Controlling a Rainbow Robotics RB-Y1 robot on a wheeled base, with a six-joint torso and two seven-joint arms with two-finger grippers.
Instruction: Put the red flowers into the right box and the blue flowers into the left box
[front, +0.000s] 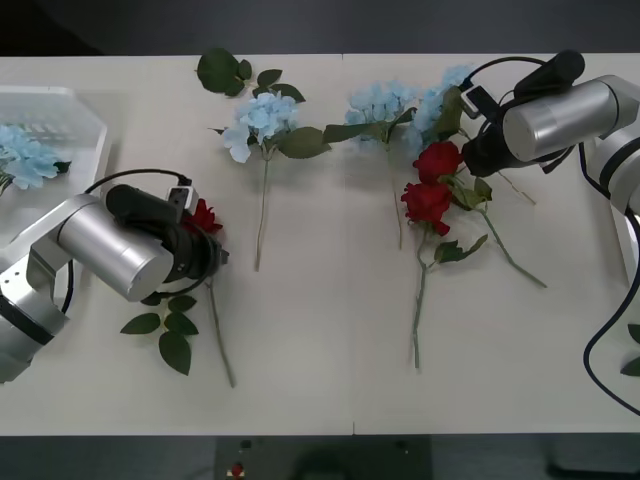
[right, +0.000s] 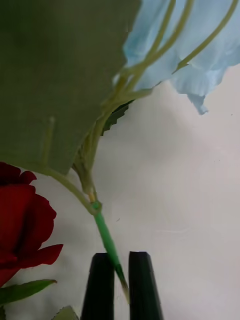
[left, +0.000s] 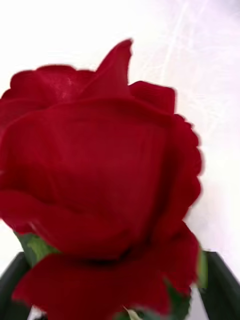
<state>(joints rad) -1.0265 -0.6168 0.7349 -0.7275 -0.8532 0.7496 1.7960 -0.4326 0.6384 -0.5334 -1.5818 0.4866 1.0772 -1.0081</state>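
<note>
A lab bench (plain white table (front: 320, 380), cabled robot arms over it)

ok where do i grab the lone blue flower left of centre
The blue flower by its bare stem below the leaves: thin, straight, flat on the table, clear of neighbours. Come straight down, claw across the stem.

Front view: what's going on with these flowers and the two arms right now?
The robot is sorting artificial flowers. The left gripper is at a red rose on the table's left side, black fingers spread either side of the bloom. The right gripper is shut on the thin green stem of a blue flower at the far right. One blue flower lies in the left box; two more blue flowers and two more red roses are on the table.
</note>
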